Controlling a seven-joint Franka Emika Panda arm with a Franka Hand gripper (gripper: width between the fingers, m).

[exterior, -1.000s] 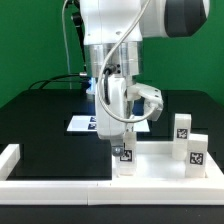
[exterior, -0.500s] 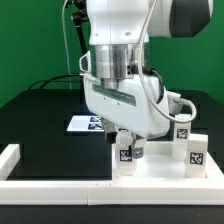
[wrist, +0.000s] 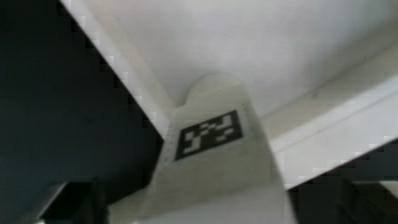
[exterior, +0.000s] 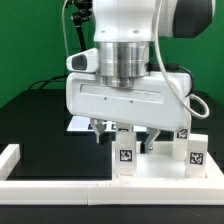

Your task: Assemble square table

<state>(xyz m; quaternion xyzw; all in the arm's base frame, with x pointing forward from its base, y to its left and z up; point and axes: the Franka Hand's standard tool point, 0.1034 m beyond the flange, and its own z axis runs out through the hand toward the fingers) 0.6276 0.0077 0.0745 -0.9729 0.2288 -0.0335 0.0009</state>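
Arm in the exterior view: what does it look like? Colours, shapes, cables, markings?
The arm is glossy white with a rounded dark grey joint cap at upper right. A ribbed silver-grey cylinder joins it to a wide, boxy white hand. Black cables run behind it and a pale one loops at its side. Grey fingers sit below. No markings are readable.

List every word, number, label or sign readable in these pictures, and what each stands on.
No words, brands or numbers are readable anywhere.
Black-and-white square tags, patterns only: on the white plastic block legs.
Flat white marker board: tags too small to make out.
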